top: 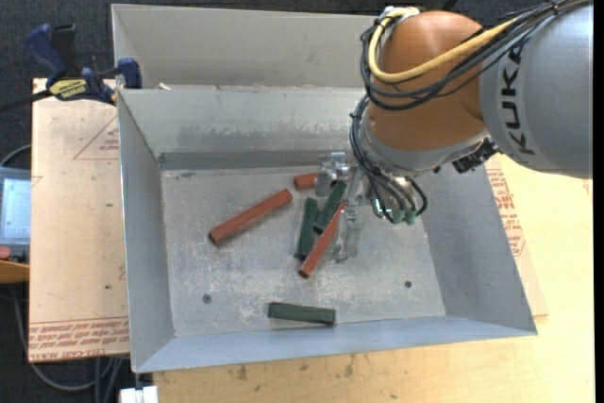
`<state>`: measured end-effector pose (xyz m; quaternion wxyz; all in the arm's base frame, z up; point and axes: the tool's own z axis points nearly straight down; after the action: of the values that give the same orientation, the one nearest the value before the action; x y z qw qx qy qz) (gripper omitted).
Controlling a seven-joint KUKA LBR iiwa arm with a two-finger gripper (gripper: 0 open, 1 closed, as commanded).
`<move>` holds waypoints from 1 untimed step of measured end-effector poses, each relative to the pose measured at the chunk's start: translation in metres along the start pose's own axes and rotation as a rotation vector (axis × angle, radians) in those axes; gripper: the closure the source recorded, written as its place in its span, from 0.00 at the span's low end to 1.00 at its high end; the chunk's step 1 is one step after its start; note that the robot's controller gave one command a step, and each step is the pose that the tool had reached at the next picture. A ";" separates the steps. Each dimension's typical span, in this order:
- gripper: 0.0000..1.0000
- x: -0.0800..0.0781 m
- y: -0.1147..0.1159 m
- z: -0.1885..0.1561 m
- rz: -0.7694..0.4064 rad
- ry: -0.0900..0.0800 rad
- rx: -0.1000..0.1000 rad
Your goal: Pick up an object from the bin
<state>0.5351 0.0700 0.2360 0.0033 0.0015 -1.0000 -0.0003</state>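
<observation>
Since the end effector [342,208] — open or shut, unclear — hangs over a red stick [313,261] and green stick [307,236], centre on one

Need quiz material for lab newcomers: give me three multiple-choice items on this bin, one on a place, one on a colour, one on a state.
1. Where does the lone green block lie in the bin?
A. By the wall at the view's bottom, apart from the rest
B. In the top left corner
C. Outside, on the cardboard

2. What colour is the long stick left of the gripper?
A. Blue
B. Reddish-brown
C. Yellow

3. How does that long stick rest?
A. Standing upright
B. Leaning on the left wall
C. Lying flat on the floor

Answers: 1 A, it sits alone close to the bottom wall; 2 B, its whole length is reddish-brown; 3 C, it lies flat and aslant on the floor, touching no wall.
</observation>
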 end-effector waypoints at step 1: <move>0.00 -0.032 -0.033 0.166 -0.532 -0.012 0.000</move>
<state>0.5661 0.0368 0.0701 -0.0029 0.2644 -0.9644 -0.0009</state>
